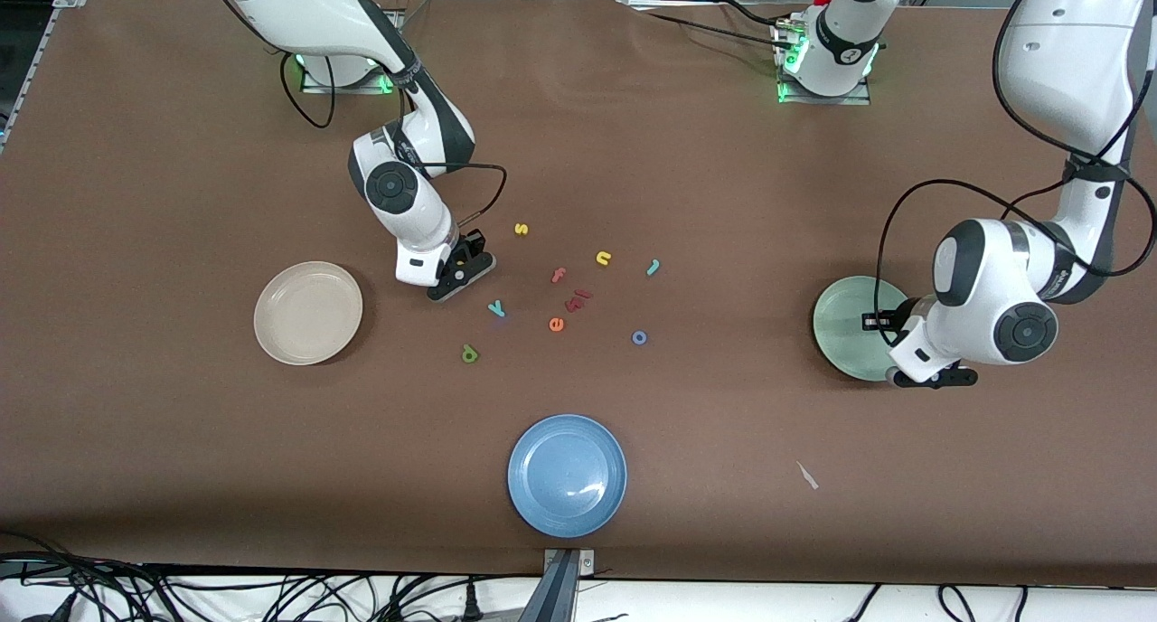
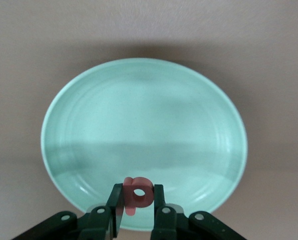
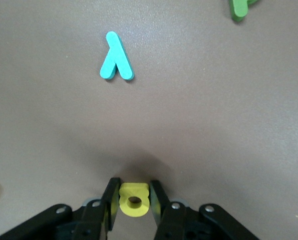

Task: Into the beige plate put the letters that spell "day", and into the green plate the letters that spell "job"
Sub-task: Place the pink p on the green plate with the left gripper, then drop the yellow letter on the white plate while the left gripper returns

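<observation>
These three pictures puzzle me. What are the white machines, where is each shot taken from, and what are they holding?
They are two robot arms at a brown table. The wide picture looks down from above; the other two come from a camera on each wrist. Foam letters lie scattered mid-table, with a blue plate nearest the camera and a beige plate toward the right arm's end. The left pincer holds a pinkish-red letter over the green plate. The right pincer, down at the table, grips a yellow letter beside the teal "y".

the front camera sits high and looks down at the whole counter, facing both robots. each wrist camera looks down from very close. the left one shares the green plate with the front view, the right one the teal "y".
</observation>
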Action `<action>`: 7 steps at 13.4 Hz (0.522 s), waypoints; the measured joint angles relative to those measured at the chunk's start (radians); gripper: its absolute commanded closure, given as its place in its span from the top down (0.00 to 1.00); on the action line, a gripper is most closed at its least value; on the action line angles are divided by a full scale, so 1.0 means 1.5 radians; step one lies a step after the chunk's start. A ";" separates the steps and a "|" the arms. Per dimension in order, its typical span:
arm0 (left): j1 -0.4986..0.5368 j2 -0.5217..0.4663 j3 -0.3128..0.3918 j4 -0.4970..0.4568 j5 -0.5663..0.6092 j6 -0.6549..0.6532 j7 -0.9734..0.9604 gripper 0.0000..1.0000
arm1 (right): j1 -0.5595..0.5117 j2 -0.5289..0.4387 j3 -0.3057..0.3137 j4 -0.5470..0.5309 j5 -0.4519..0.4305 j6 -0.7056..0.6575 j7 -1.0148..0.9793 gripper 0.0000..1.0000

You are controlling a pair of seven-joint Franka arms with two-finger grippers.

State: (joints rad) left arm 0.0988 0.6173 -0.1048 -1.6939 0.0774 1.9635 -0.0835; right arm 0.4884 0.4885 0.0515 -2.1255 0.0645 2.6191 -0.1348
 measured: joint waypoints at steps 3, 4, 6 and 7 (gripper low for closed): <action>0.001 0.020 -0.006 -0.001 0.000 0.008 0.004 1.00 | 0.000 0.000 0.000 0.000 0.000 0.000 0.000 0.19; -0.001 0.020 -0.011 -0.001 0.000 0.008 0.004 1.00 | 0.000 0.000 0.000 0.001 0.000 0.000 0.000 0.18; -0.008 0.017 -0.020 0.005 0.000 0.006 0.003 1.00 | 0.000 -0.001 -0.009 0.010 0.000 -0.016 0.000 0.17; -0.015 0.014 -0.030 0.008 0.000 0.001 -0.002 1.00 | 0.000 -0.004 -0.020 0.021 0.000 -0.041 -0.001 0.16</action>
State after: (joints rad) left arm 0.0768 0.6387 -0.1504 -1.6822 0.0770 1.9654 -0.0866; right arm 0.4884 0.4831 0.0217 -2.0940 0.0642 2.5574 -0.1365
